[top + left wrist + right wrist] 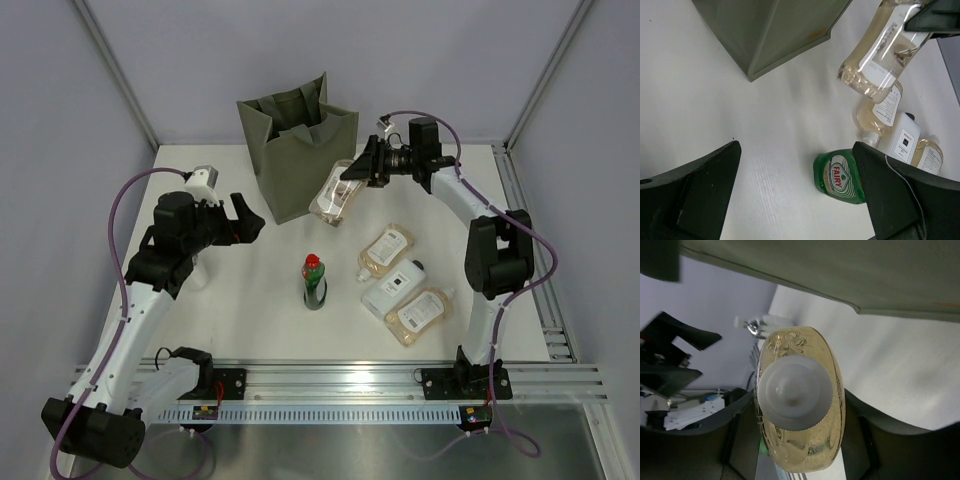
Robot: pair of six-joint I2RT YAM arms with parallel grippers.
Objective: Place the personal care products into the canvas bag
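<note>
The olive-grey canvas bag [295,150] stands upright at the back, its mouth open. My right gripper [354,174] is shut on a clear amber bottle [336,196] at its white-capped end and holds it tilted in the air beside the bag's right wall. In the right wrist view the white cap [795,392] faces the camera between my fingers [740,435]. My left gripper [246,220] is open and empty, left of the bag's front. A green red-capped bottle [314,281] stands mid-table. Two amber bottles [386,249] [421,314] and a flat white one [393,287] lie to the right.
In the left wrist view the bag's base corner [770,35] is at the top, the held bottle [880,50] at upper right and the green bottle [837,177] by my right finger [900,195]. A pale object [198,276] sits partly under the left arm.
</note>
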